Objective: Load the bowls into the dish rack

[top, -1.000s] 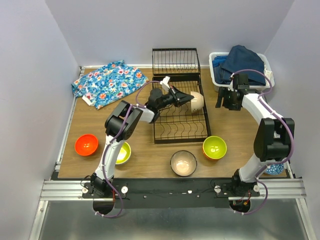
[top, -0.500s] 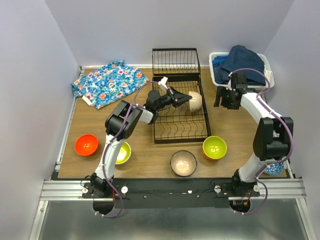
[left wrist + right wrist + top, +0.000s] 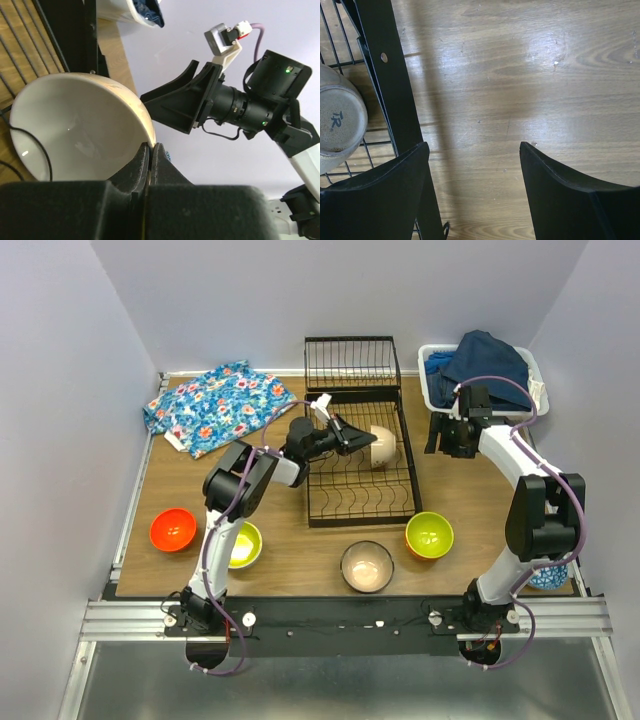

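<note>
At the left of the worktop [image 3: 470, 502] sit a red-orange bowl [image 3: 173, 529] and a yellow-green bowl [image 3: 243, 545]. The left gripper [image 3: 358, 438] is clamped on the rim of a glossy beige bowl [image 3: 386, 446], tipped on edge within the black wire dish rack [image 3: 360, 502]. Nearer lie a dark bowl [image 3: 367, 566] and an orange bowl [image 3: 429, 535] with a lime inside. The right gripper [image 3: 447, 440] hangs just right of the rack, jaws apart.

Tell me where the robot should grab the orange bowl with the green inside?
Probably its thin rim, from straight above. The round orange bowl with lime inside sits upright, mouth up, on the wooden table, so one jaw can slip inside, one outside.
</note>
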### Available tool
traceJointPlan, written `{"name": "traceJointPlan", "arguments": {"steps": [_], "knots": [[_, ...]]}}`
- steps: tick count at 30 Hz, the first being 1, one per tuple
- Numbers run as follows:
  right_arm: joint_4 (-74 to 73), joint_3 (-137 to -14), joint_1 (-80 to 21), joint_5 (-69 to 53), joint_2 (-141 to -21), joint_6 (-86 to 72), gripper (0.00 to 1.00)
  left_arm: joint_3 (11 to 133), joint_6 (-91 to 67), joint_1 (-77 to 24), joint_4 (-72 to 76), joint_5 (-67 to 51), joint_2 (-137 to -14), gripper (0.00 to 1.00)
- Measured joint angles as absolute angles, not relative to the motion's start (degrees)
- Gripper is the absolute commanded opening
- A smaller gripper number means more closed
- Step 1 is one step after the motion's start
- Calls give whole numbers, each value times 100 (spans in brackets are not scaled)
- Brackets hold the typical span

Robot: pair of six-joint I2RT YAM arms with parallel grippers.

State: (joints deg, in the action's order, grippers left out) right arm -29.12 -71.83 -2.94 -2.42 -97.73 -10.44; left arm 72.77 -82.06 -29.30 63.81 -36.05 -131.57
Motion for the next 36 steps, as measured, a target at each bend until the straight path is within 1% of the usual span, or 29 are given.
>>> {"name": "traceJointPlan", "arguments": {"steps": [1,3,4,5,10,19,30,31,34,36], "knots": [[-2906,-7185,-294,-242,-9773,-1046,81,7258,-8125,-2923,6298,-3614,-13111,18],[-2891,-7188,-294,-244,-9773,-1048,81,7255,-7970,-2923,6117,-3612,-13039,23],[-2880,-7190,-294,-242,-9773,-1048,81,7255,-7824,-2923,5986,-3610,-12993,29],[-2871,-7196,-294,-244,-9773,-1048,81,7258,-7714,-2923,5876,-3607,-12958,32],[-2836,-7212,-294,-244,-9773,-1048,81,7262,-7085,-2926,5155,-3592,-12713,43],[-2834,-7210,-294,-244,-9688,-1048,82,7225,-5787,-2869,3516,-3404,-12038,50],[-2716,-6685,-294,-266,-9026,-1046,82,7262,-4578,-2834,2399,-3361,-11611,54],[-2707,-6615,-294,-266,-8967,-1044,82,7277,-4471,-2834,2327,-3365,-11587,59],[-2709,-6458,-294,-266,-8814,-1039,82,7336,-4084,-2834,1944,-3454,-11415,59],[-2718,-6355,-294,-263,-8659,-1015,82,7323,-3586,-2834,1428,-3583,-11015,59]]}}
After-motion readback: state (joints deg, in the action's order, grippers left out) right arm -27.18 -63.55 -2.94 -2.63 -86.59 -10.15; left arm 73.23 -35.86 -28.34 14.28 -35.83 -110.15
